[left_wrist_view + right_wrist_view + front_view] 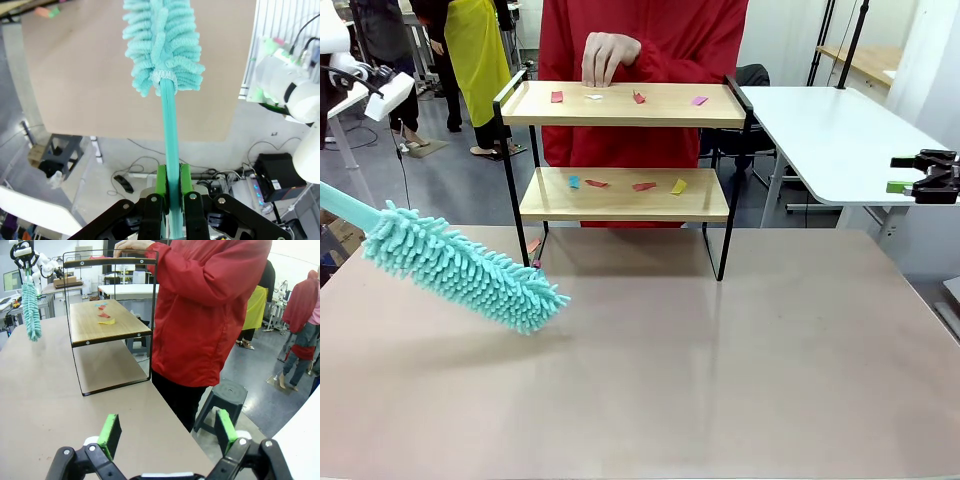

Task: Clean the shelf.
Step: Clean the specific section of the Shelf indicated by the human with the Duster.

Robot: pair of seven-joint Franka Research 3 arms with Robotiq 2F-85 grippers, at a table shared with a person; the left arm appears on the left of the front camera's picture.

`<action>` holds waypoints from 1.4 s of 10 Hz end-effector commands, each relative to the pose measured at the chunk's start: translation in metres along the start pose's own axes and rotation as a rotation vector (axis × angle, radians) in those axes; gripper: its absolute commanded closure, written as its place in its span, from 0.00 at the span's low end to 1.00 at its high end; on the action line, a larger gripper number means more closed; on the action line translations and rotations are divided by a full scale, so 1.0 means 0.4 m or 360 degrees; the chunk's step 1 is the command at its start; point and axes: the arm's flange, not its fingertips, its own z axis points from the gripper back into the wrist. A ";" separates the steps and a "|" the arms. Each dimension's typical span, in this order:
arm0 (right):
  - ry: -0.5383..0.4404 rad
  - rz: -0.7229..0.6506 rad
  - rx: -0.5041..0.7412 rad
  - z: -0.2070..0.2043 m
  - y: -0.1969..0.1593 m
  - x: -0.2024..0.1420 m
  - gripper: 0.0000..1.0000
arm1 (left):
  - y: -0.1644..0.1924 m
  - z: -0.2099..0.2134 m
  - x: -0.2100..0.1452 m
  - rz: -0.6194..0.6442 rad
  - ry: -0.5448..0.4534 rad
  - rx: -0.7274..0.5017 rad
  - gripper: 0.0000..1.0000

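Presently, with the left gripper clamped on the duster, we find the shelf beyond its head, rightward.

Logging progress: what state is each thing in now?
shelf: upright, both boards littered with scraps.
scraps: lying loose, unswept.
duster: held aloft, short of the shelf.
left gripper: shut on duster handle.
right gripper: open, empty.
person's hand: resting on top board.

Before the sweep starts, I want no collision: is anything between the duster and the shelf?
Nothing visible stands between the duster and the shelf. A person's hand rests at the top board's far edge.
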 end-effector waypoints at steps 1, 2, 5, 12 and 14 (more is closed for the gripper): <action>0.0020 -0.0018 -0.0002 -0.004 0.000 0.019 0.00 | 0.007 0.003 -0.031 -0.0106 -0.0234 -0.0036 0.87; 0.0020 -0.0018 -0.0002 -0.004 0.000 0.019 0.00 | 0.004 0.009 -0.043 -0.0120 -0.0378 -0.0032 0.87; 0.0020 -0.0018 -0.0002 -0.004 0.000 0.019 0.00 | -0.005 0.067 -0.050 -0.0058 -0.0935 -0.0049 0.87; 0.0020 -0.0018 -0.0002 -0.004 0.000 0.019 0.00 | -0.133 0.367 0.147 0.0544 -0.1478 -0.0166 0.87; 0.0020 -0.0018 -0.0002 -0.004 0.000 0.019 0.00 | -0.166 0.453 0.274 0.0740 -0.1460 -0.0031 0.87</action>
